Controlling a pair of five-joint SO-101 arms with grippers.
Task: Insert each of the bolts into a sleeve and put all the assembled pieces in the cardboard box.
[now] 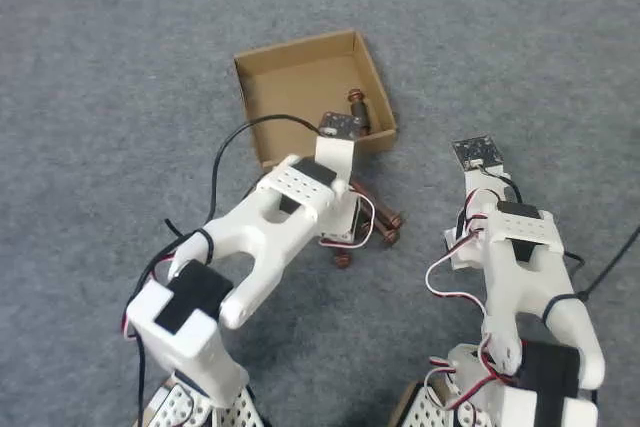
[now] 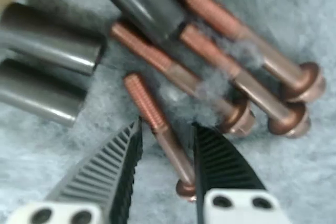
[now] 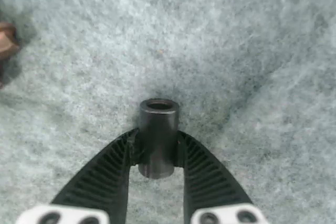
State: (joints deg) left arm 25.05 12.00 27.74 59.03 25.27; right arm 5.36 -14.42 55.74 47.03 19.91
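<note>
Several copper bolts [image 2: 247, 93] lie in a loose bunch on the grey carpet, next to dark grey sleeves [image 2: 47, 51]. My left gripper [image 2: 166, 125] is open, low over the pile, with one bolt [image 2: 157, 124] lying lengthwise between its fingers. In the high view the left arm [image 1: 290, 207] covers most of this pile, and a few bolts [image 1: 388, 219] stick out beside it. My right gripper [image 3: 157, 135] is shut on an upright dark sleeve [image 3: 158, 124] whose open end faces up. The cardboard box [image 1: 300, 47] holds one assembled piece [image 1: 357, 107] by its near right wall.
The right arm [image 1: 515, 247] stands to the right of the bolt pile, over bare carpet. A bolt head [image 3: 6, 40] shows at the edge of the right wrist view. A black cable [image 1: 240, 142] loops from the left arm toward the box.
</note>
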